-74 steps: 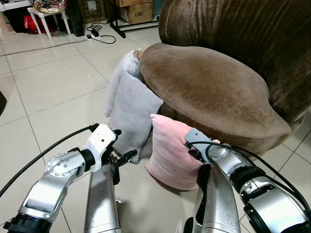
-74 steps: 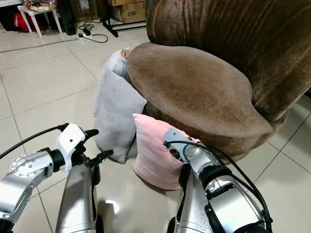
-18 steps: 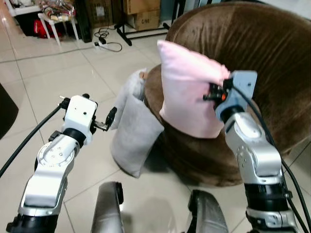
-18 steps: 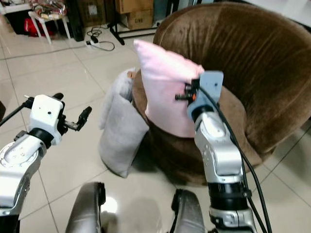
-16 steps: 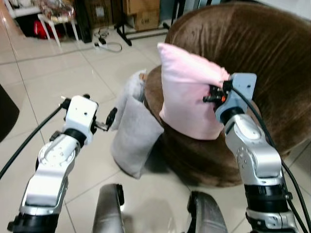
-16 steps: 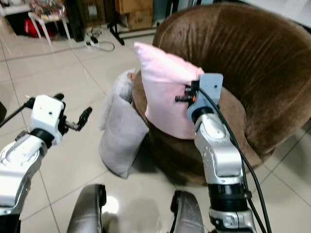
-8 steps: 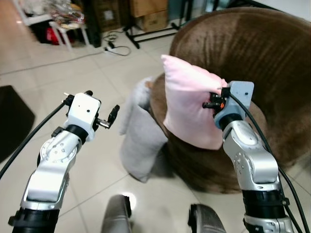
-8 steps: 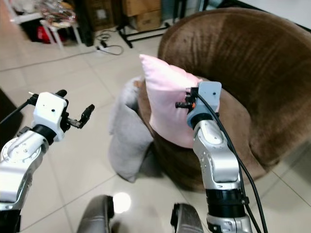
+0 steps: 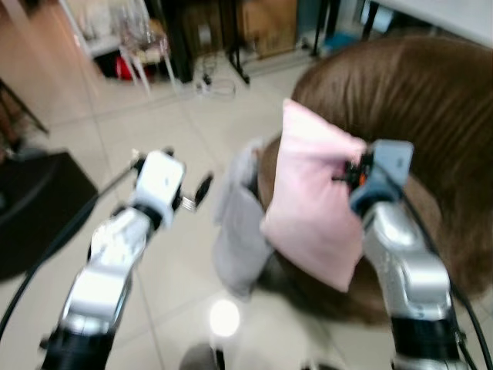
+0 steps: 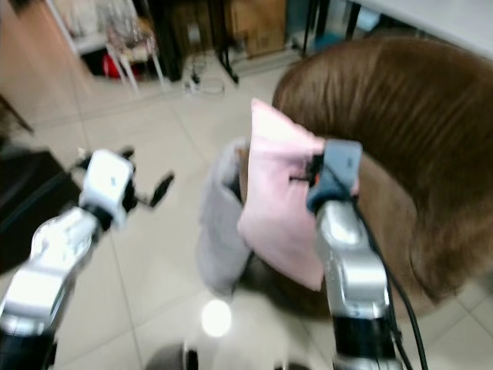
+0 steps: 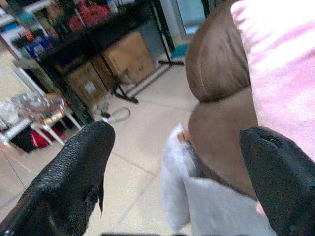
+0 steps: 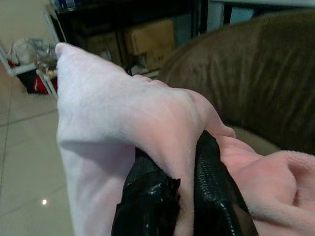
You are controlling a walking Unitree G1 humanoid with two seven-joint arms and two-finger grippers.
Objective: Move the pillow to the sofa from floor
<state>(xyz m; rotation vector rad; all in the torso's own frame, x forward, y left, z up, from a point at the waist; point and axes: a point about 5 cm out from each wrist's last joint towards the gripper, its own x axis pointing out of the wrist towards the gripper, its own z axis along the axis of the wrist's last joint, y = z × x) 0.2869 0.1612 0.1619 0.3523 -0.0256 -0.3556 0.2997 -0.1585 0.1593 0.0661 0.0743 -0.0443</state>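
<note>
The pink pillow (image 9: 312, 200) hangs in the air over the front of the brown round sofa (image 9: 400, 100), held by its upper right edge. My right gripper (image 12: 182, 196) is shut on a fold of that pillow, fabric pinched between its two black fingers. My left gripper (image 9: 199, 191) is raised to the left of the sofa, over the floor, with its fingers (image 11: 74, 172) wide open and nothing between them. A grey pillow (image 9: 239, 231) leans upright on the floor against the sofa's left side.
Pale floor tiles (image 9: 177, 308) spread out to the left, with a dark mat (image 9: 35, 208) at the far left. Behind stand a white stool (image 9: 142, 50), cardboard boxes (image 9: 269, 19), a cable on the floor and a black shelf.
The whole picture has shifted and blurred, so the camera turned to the left. The pink pillow stays gripped in my right gripper, a little lower against the sofa front. My left gripper stays open.
</note>
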